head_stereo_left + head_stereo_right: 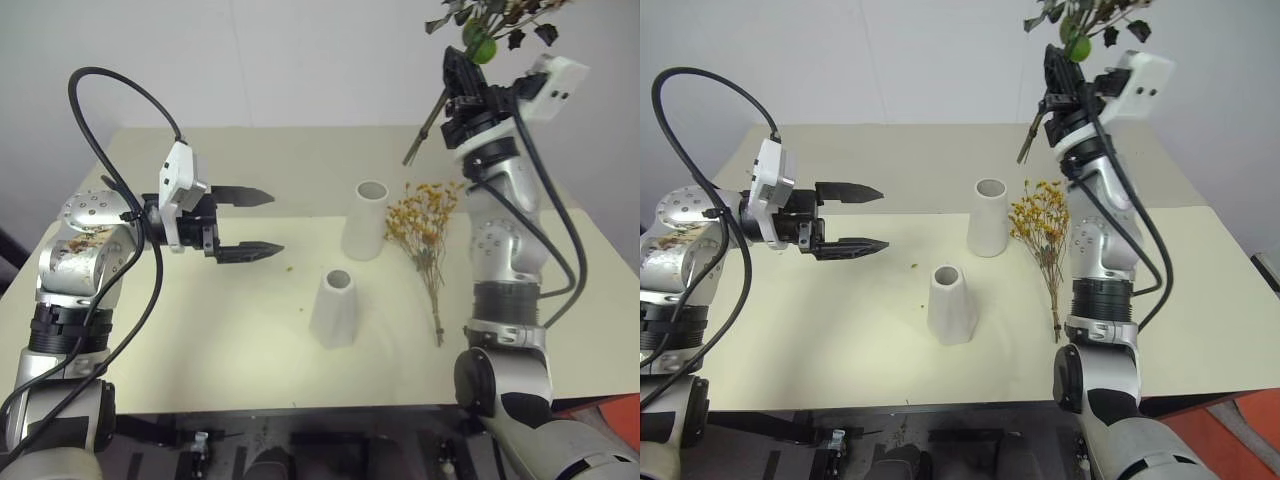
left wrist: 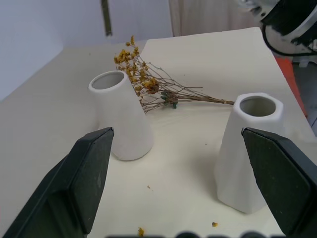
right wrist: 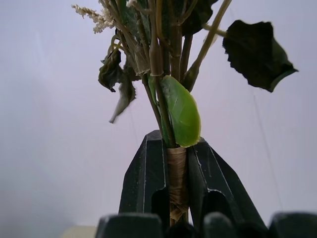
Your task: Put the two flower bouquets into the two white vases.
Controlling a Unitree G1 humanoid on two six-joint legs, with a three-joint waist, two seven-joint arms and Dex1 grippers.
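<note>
The table [image 1: 230, 330] holds both white vases: the taller vase [image 1: 365, 220] farther from me, the shorter vase [image 1: 333, 308] nearer. Just beside the taller one lies the yellow bunch [image 1: 425, 235], flat on the table. My right gripper [image 3: 176, 168] pinches the leafy bunch [image 1: 490, 25] by its wrapped stems, raised high, stem ends probably hanging free. My left gripper [image 1: 250, 222] hovers, fingers spread, pointing toward the vases.

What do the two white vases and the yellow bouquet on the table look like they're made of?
The two white vases look like matte ceramic or plaster: even white, no gloss, thick rims. It could be plastic.

The yellow bouquet looks like real dried flowers: thin, brittle brown stems, tiny faded orange-yellow blossoms, with crumbs shed on the table.
</note>
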